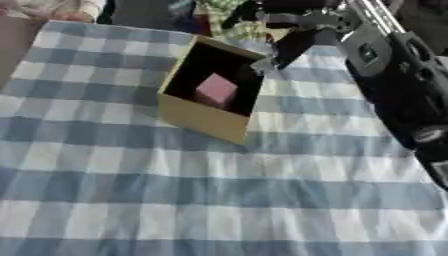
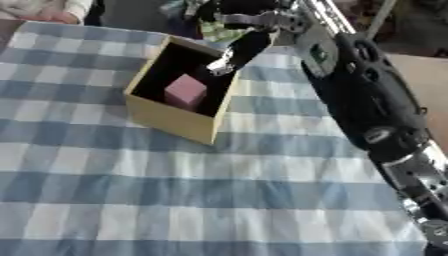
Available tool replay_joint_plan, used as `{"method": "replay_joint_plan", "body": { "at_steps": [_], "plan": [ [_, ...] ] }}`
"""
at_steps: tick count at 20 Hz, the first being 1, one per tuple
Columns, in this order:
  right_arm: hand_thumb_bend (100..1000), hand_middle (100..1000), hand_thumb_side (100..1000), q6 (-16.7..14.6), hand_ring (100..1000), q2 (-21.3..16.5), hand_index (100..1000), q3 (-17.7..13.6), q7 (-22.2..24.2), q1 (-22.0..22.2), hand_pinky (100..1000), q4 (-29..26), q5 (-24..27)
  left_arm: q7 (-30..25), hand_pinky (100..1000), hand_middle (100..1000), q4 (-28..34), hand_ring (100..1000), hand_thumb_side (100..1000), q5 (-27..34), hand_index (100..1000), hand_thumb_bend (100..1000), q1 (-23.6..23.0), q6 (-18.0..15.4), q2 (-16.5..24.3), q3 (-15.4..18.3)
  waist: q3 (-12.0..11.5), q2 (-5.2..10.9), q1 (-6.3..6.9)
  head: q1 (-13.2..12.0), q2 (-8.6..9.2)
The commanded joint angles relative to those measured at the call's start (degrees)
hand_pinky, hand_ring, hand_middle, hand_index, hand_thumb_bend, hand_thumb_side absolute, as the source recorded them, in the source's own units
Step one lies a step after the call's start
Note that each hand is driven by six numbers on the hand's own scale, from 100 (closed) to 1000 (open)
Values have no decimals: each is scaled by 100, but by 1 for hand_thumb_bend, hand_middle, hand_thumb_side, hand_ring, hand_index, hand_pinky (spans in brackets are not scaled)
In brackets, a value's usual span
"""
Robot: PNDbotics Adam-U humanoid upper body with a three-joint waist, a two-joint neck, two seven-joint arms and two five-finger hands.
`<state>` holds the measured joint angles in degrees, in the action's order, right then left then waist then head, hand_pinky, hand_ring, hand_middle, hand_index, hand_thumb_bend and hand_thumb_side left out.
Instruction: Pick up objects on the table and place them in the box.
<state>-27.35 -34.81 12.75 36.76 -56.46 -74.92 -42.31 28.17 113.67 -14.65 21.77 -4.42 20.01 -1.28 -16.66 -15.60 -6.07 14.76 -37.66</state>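
Observation:
An open tan cardboard box stands on the far middle of the checked tablecloth. A pink cube lies inside it on the dark bottom. My right arm reaches in from the right, and my right hand hangs over the box's far right corner. Its fingers point nearly level at the rim, relaxed and holding nothing. The hand is apart from the cube. My left hand shows in neither view.
The blue and white checked cloth covers the table, with a wide stretch of it in front of the box. My black right forearm lies across the right side. A brown table edge shows at the far left.

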Motion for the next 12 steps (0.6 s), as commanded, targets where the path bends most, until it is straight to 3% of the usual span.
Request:
{"method": "replay_joint_plan", "body": {
  "at_steps": [1,7,12],
  "plan": [
    [362,822,770,-17,888,-88,942,-113,-163,-78,933,-119,132,-14,472,576,93,610,883,12,695,198,50,-6,40,11,0,90,35,-18,-32],
    [134,784,602,223,884,-387,919,-347,-348,123,927,-1033,1092,-16,473,577,93,612,883,-5,695,201,39,13,47,29,43,107,44,-59,-66],
    [100,778,675,513,885,-802,908,-611,-486,483,920,-2046,1746,14,475,578,93,613,882,-21,696,201,26,20,63,50,97,149,82,-100,-89]
  ]
}}
